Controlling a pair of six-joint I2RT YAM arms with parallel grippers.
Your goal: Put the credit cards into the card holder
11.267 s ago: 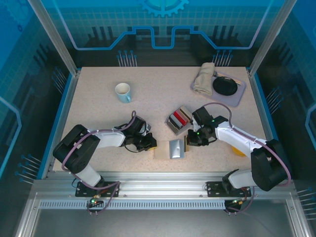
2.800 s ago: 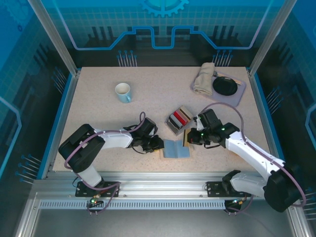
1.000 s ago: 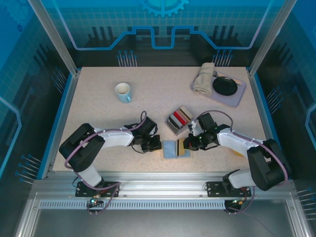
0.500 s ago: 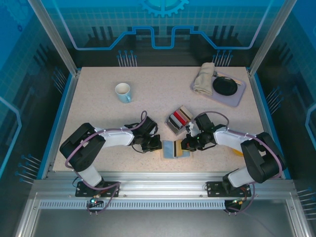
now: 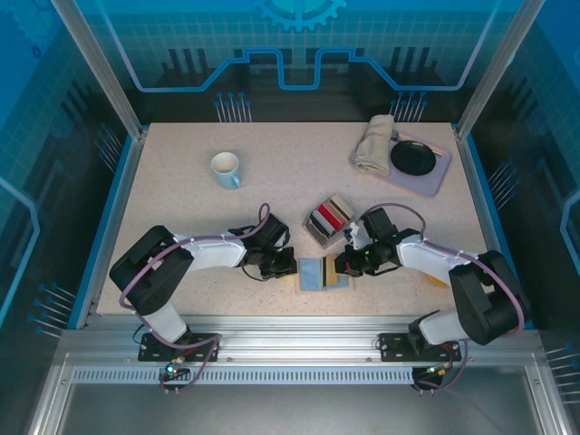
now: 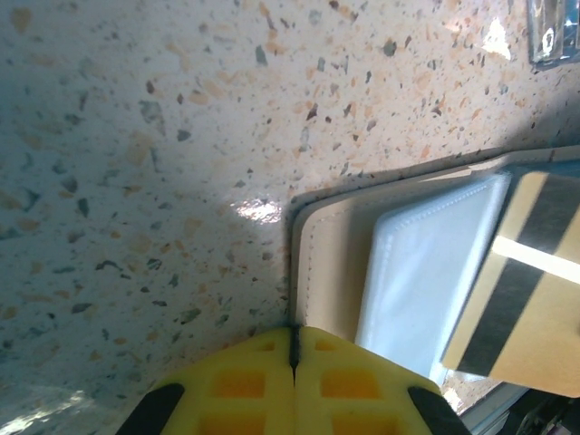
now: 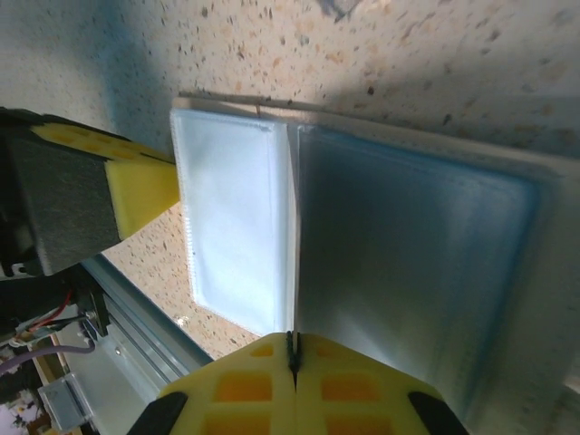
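The card holder (image 5: pixel 313 274) lies open and flat on the counter (image 5: pixel 272 199), toward 6 o'clock from the counter's middle and close to the front edge. Our left fingers (image 5: pixel 283 265) reach it from 9 o'clock and are pinched shut on the edge of its beige cover. In the left wrist view we see the yellow pads (image 6: pixel 254 381) meeting at a thin seam, with the cover's rim running straight into it.

Our right fingers (image 5: pixel 347 265) come in from 3 o'clock and grip a tan card (image 6: pixel 521 290) with a dark stripe. The card sits tilted over the holder's right half, overlapping a clear pocket (image 6: pixel 426 272). In the right wrist view those pads (image 7: pixel 245 385) are pressed together, and a thin edge rises from between them across the clear sleeves.

The other credit cards (image 5: pixel 328 218), with red, dark and white among them, sit in a stack just beyond the holder at 12 o'clock, apart from it. A mug (image 5: pixel 226 169) stands well apart at 10 o'clock. At 1 o'clock, in the far right corner, a grey tray (image 5: pixel 435 181) carries a folded cloth (image 5: pixel 373 143) and a black dish (image 5: pixel 413 157).
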